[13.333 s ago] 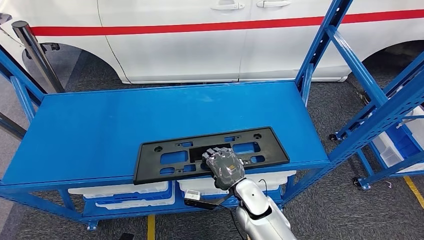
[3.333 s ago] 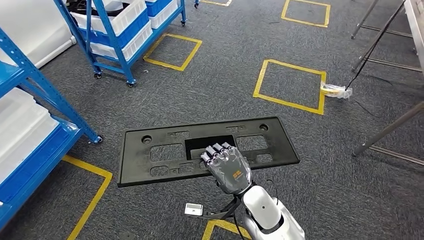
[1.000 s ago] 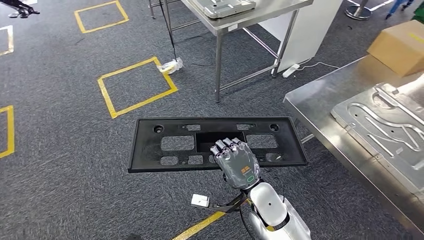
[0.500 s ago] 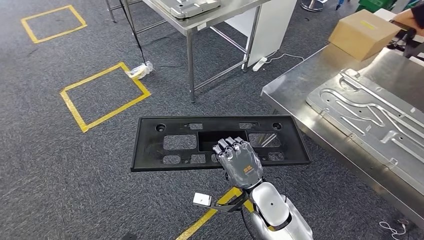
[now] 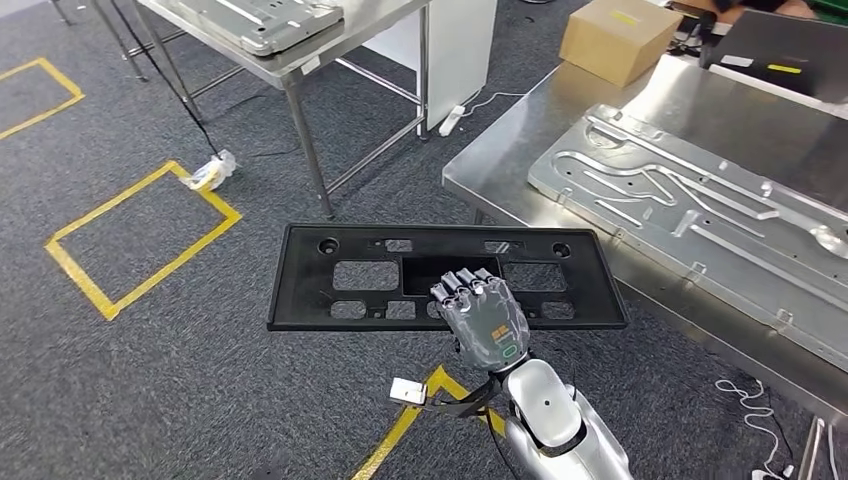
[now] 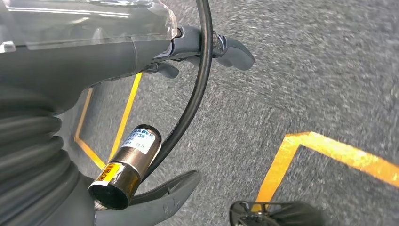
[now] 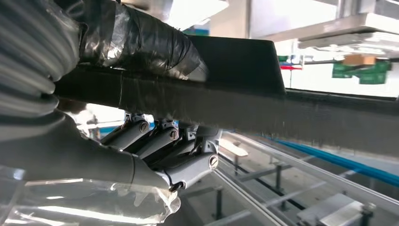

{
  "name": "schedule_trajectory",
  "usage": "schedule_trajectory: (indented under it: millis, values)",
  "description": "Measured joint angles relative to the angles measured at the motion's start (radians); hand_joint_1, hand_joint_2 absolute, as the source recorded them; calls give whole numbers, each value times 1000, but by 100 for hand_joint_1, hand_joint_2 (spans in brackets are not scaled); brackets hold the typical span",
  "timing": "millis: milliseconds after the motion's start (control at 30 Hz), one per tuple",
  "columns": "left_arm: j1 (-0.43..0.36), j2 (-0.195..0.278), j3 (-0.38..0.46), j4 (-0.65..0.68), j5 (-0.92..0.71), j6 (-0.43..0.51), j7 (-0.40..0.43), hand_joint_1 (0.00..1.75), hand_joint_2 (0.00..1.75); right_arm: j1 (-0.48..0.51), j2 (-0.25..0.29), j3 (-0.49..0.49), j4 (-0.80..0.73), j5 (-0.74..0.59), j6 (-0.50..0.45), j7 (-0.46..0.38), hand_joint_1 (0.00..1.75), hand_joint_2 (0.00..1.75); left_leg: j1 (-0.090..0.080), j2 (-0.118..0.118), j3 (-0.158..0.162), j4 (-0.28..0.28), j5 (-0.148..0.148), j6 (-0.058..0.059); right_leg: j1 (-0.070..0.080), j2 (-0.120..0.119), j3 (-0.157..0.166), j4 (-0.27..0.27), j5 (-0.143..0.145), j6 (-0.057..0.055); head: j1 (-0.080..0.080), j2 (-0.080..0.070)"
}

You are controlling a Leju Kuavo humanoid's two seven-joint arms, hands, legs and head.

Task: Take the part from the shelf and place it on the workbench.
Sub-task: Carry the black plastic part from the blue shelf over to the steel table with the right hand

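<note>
**Black part carried level above the floor, beside the steel workbench**

In the head view the black part (image 5: 446,277), a long flat panel with rectangular cut-outs and round holes at its corners, is held level over the grey carpet (image 5: 150,380). It is gripped at the middle of its near edge by the right hand (image 5: 484,318), whose fingers are curled over the panel's top face by the central opening. The part's far right corner is seen just beside the near long edge of the steel workbench (image 5: 500,165), though whether it overlaps the bench cannot be told.

On the workbench a large grey metal plate (image 5: 690,215) with raised curved channels is laid flat, and a cardboard box (image 5: 620,38) is set at the far end; its flaps are closed, so its contents cannot be told. A second steel table (image 5: 300,45) is seen farther off, with a metal tray (image 5: 262,18) on top. Yellow tape lines (image 5: 140,235) are marked on the floor.

The right wrist view adds the underside: the part (image 7: 263,106) is seen edge-on, clamped between the thumb beneath and the dark fingers (image 7: 155,139) pressed down from above.

In the left wrist view the left hand (image 6: 197,52) is shown over carpet and yellow tape, holding nothing, its fingers loosely apart.
</note>
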Motion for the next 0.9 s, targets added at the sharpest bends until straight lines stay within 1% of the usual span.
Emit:
schedule_trajectory:
  millis: [33,67,100,133,167,200,233,267,300,333,367,400,433,467,500,533,567,600,633,667,700,733,767,800,833,867,900]
  values:
    - [1,0,1,0,-1,0,0,0,175,1,0,0,0,0,0,1,166,175,0,-2,-7,-3,20,1,0,16,0,2,-1,0,0,0]
    - [1,0,2,0,-1,0,0,0,175,1,0,0,0,0,0,4,166,175,0,-6,5,-45,57,2,0,33,1,6,-3,2,0,0]
    - [1,0,3,0,-1,0,0,0,175,1,0,0,0,0,0,7,166,175,1,-20,28,-110,99,4,-1,48,0,10,-5,4,0,0]
    - [1,0,3,0,-2,0,0,0,175,0,0,0,-1,0,1,12,166,175,2,-42,52,-174,129,7,-1,62,-2,15,-8,8,0,0]
    - [0,0,4,0,-2,0,0,0,175,-2,0,0,-1,0,1,17,166,175,3,-59,71,-221,148,10,-2,74,-5,20,-9,14,0,0]
    - [-1,0,5,0,-2,0,0,0,175,-3,-1,0,-1,0,1,22,166,175,2,-72,80,-243,152,13,-3,84,-9,23,-9,19,0,0]
    - [-3,0,5,0,-2,0,-1,0,175,-4,-2,0,-2,0,1,27,166,175,1,-73,82,-247,150,17,-4,94,-13,23,-8,25,0,0]
    - [-4,0,5,0,-2,0,-1,0,175,-4,-4,0,-3,0,1,30,166,175,1,-62,84,-250,153,22,-6,104,-16,21,-6,31,0,0]
    - [-6,0,6,0,-2,0,-1,0,175,-4,-6,-1,-5,0,1,32,166,175,1,-51,86,-255,156,29,-6,99,-16,21,-6,36,1,0]
    - [-6,0,6,0,-2,0,-2,0,175,-4,-9,-1,-7,0,1,34,166,175,2,-40,89,-260,159,37,-4,78,-21,31,-14,42,2,0]
    - [-5,0,6,-1,-2,0,-2,0,175,-6,-11,-2,-9,0,1,34,166,175,3,-27,91,-266,161,43,-2,47,-36,60,-33,47,3,0]
    - [-4,0,7,-1,-2,0,-2,0,175,-8,-12,-2,-11,0,1,34,166,175,3,-14,92,-269,162,49,-2,10,-59,111,-61,52,5,0]
    - [-3,0,7,-1,-2,0,-2,0,175,-10,-13,-3,-12,0,1,35,166,175,2,-2,92,-269,160,52,-4,-15,-92,177,-94,57,6,0]
    - [-1,0,7,-1,-2,-1,-2,0,175,-10,-14,-3,-12,0,1,35,166,175,1,12,93,-269,159,53,-7,-26,-125,242,-119,61,6,0]
    - [0,0,7,-1,-2,-1,-2,0,175,-10,-15,-3,-12,0,1,35,166,175,1,25,93,-269,157,53,-10,-30,-148,286,-130,64,6,0]
    - [0,0,8,-1,-2,-1,-2,0,175,-9,-17,-3,-12,0,1,35,166,175,1,39,95,-269,155,52,-12,-33,-150,288,-119,66,6,0]
    - [-1,0,8,-1,-2,-1,-2,0,175,-9,-18,-3,-12,0,1,35,166,175,1,52,98,-269,153,50,-14,-39,-131,251,-92,66,6,0]
    - [-1,0,8,-1,-2,-1,-2,0,175,-9,-19,-4,-13,0,1,36,166,175,1,64,102,-269,149,48,-14,-53,-94,182,-55,63,6,0]
    - [-1,0,8,-1,-2,-1,-2,0,175,-11,-20,-4,-14,0,1,38,166,175,0,76,108,-269,146,45,-8,-83,-55,108,-27,58,6,0]
    - [-2,0,8,-1,-2,-1,0,0,175,-13,-20,-4,-16,0,1,41,166,175,-3,86,112,-269,142,40,-3,-106,-27,54,-10,51,6,0]
    - [-2,0,8,-1,-2,-1,2,0,175,-14,-20,-5,-18,0,1,45,166,175,-5,96,116,-269,138,35,4,-123,-11,21,-4,45,5,0]
    - [-3,-1,8,-1,-1,-1,5,0,175,-15,-21,-6,-20,0,2,49,166,175,-8,107,120,-270,135,30,9,-127,-9,11,-8,39,5,0]
    - [-3,-1,8,-1,-1,-1,7,0,175,-16,-22,-8,-22,0,2,51,166,175,-9,119,124,-272,133,24,11,-112,-10,9,-7,34,5,0]
    - [-4,-1,9,-1,-1,-1,9,0,175,-15,-23,-10,-25,0,2,53,166,175,-8,128,128,-273,129,18,8,-97,-7,5,-5,29,5,0]
    - [-5,-1,9,-1,-1,-1,10,0,175,-15,-25,-13,-28,0,3,54,166,175,-6,118,130,-265,120,12,4,-84,-3,0,-3,23,5,0]
    - [-5,-2,9,-1,-1,-1,11,0,175,-16,-26,-14,-30,0,4,55,166,175,-3,94,122,-239,101,8,-1,-70,2,-6,0,16,3,0]
    - [-5,-2,10,-1,-1,-1,12,0,175,-17,-27,-15,-33,0,5,56,166,175,-1,61,103,-193,74,5,-6,-57,6,-10,3,10,2,0]
